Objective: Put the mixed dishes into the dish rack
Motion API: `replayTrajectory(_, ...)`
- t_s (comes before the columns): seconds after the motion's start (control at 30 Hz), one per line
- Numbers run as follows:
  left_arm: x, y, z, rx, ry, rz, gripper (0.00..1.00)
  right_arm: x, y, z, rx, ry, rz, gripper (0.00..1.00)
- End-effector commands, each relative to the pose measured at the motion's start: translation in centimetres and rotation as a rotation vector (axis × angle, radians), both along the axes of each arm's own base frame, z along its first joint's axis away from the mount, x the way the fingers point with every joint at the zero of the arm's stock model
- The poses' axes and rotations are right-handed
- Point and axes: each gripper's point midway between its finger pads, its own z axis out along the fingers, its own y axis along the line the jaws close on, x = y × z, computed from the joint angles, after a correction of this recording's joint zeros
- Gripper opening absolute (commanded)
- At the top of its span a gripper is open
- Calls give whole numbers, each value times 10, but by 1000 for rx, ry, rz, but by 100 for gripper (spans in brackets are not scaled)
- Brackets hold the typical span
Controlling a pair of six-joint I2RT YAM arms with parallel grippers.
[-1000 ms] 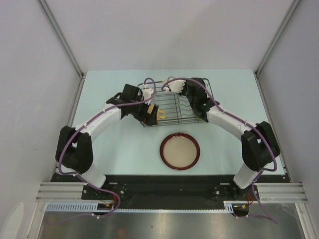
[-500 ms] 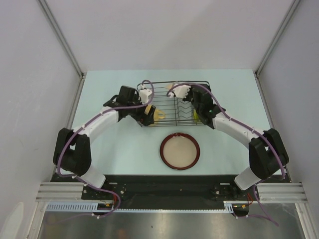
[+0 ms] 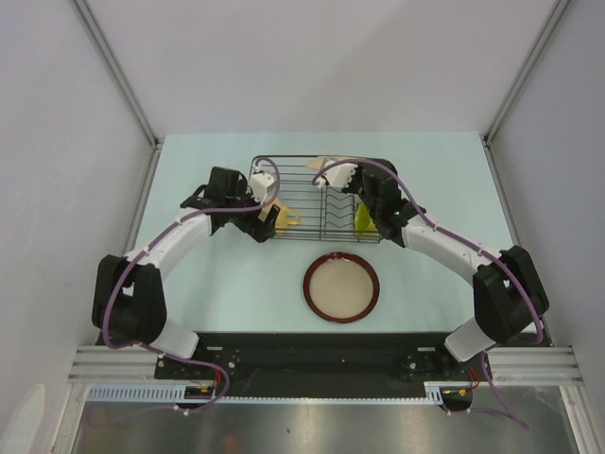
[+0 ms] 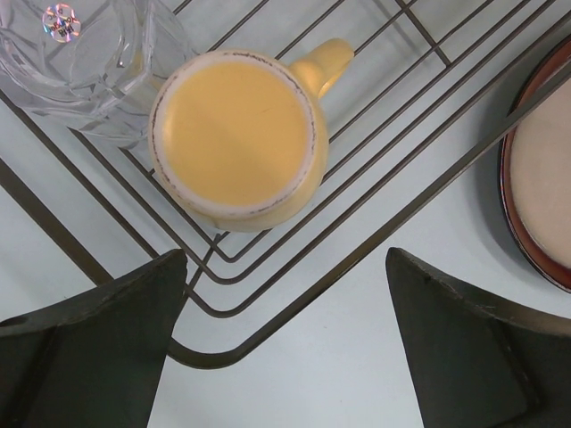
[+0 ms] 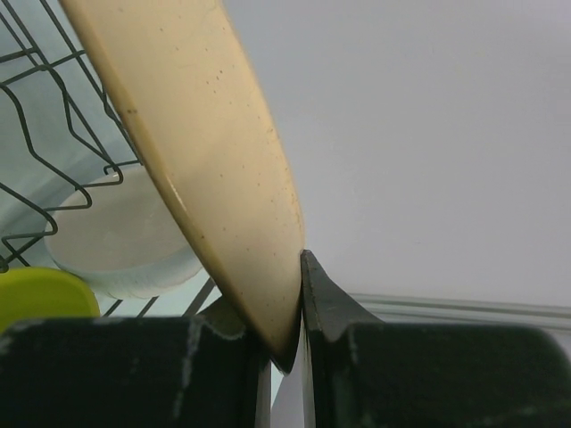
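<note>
This is a robotics lab test cell, not a real kitchen. Plain pale grey panels (image 3: 57, 189) close in the sides and back, held by bare aluminium posts (image 3: 115, 71) at the corners. The counter (image 3: 236, 274) is a flat mint-green sheet with no sink, tap or cupboards. Two white-and-black robot arms, the left arm (image 3: 175, 236) and the right arm (image 3: 444, 241), are bolted to a black base plate (image 3: 321, 355) on a slotted aluminium rail (image 3: 113, 362), with sheet metal (image 3: 312, 426) in front. The only homely things are props, among them a black wire dish rack (image 3: 312, 203), a yellow mug (image 4: 236, 134) and a dark-rimmed plate (image 3: 340, 288).
</note>
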Motion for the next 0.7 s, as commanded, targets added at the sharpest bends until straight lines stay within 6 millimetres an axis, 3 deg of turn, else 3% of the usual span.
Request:
replayTrajectory(0.0, -17, 34, -4, 87, 113, 96, 100, -1, 9, 54, 107, -143, -33, 0)
replayTrajectory(0.27, -11, 26, 60, 21, 9, 82, 100, -2, 18, 41, 128, -100, -28, 0)
replayTrajectory(0.37, -11, 23, 75, -8, -8, 87, 100, -2, 22, 38, 125, -89, -24, 0)
replayTrajectory(0.67, -13, 23, 82, -25, -22, 101, 100, 9, 26, 22, 133, -44, -33, 0)
